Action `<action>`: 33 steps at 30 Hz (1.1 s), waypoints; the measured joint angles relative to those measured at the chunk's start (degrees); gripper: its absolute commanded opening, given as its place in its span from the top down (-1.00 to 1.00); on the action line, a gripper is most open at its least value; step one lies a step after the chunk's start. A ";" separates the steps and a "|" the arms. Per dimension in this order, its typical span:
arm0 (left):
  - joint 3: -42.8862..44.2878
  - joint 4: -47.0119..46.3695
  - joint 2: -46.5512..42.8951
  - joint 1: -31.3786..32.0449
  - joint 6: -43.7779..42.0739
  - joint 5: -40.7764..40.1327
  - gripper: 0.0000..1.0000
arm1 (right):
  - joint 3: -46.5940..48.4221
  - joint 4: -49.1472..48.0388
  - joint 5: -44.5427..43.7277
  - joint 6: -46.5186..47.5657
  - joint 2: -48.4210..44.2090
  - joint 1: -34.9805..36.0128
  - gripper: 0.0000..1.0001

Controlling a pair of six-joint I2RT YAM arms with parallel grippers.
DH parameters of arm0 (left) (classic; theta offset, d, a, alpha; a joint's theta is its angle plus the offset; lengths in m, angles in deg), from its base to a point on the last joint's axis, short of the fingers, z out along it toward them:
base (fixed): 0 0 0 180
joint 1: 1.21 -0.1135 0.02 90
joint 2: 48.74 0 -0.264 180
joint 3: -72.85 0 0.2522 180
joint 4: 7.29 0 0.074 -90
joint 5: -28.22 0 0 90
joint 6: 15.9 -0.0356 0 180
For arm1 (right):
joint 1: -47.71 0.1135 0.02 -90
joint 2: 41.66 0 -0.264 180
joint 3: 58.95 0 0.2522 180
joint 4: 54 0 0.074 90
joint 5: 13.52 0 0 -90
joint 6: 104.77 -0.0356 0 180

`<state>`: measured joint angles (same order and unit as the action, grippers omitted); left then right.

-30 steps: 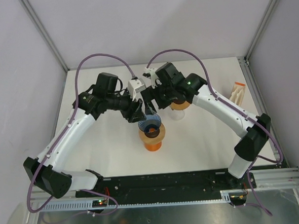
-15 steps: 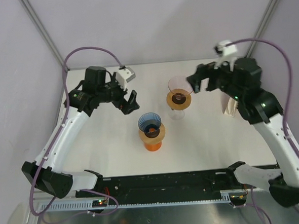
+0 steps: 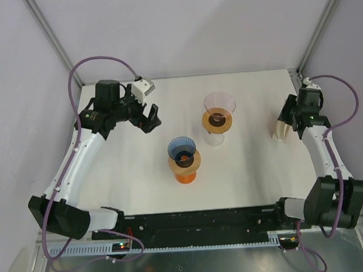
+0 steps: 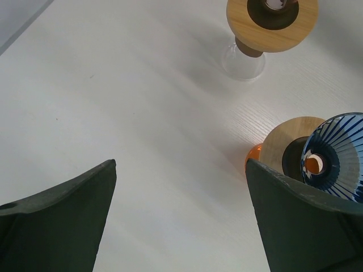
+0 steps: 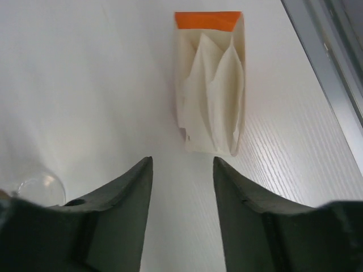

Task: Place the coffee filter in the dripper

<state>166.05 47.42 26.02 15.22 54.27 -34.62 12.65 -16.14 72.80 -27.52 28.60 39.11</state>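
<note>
A stack of cream paper coffee filters (image 5: 210,85) lies in a holder with an orange end at the table's right edge, seen in the top view (image 3: 281,132). My right gripper (image 5: 181,161) is open and empty just short of the stack, not touching it (image 3: 289,118). A blue ribbed dripper (image 3: 182,149) sits on a wooden ring over an orange stand at mid-table, and shows in the left wrist view (image 4: 337,156). A pink dripper (image 3: 219,102) sits on a wooden ring over a clear glass stand. My left gripper (image 3: 152,118) is open and empty, left of both drippers (image 4: 181,164).
A metal frame rail (image 3: 300,79) runs along the table's right edge close beside the filter holder. The clear glass base (image 4: 244,62) of the pink dripper's stand rests on the white table (image 3: 251,162). Grey walls enclose the back and sides.
Both arms have left the middle above the drippers. The left arm drew back to the left. The right arm swung far right and came down in front of the filter stack.
</note>
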 measured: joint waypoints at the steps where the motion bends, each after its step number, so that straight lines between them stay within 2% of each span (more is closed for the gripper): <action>1: 0.00 -0.20 0.04 -0.09 -0.17 0.07 -0.99 | -0.24 -0.26 -0.35 -0.04 1.22 -0.39 0.13; 7: -0.15 -1.09 0.63 -0.79 -0.35 0.83 -0.99 | -0.31 -4.50 -2.67 0.50 6.36 -0.79 0.29; 18: -0.59 -1.27 2.62 -1.68 -1.05 2.75 -0.99 | -4.17 -9.55 -4.76 0.24 8.59 -0.74 0.24; 27: -0.59 -1.33 2.62 -1.68 -1.25 3.30 -0.99 | -4.17 -15.23 -2.08 -9.11 8.59 -4.28 0.19; 33: -0.63 -1.36 2.62 -1.73 -1.25 3.48 -0.99 | -4.17 -16.85 -2.38 -13.53 8.96 -3.74 0.20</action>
<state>165.42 46.07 28.64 13.49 53.02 -31.15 8.48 -32.99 70.41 -41.05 37.56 35.37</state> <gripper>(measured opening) 0.995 0.402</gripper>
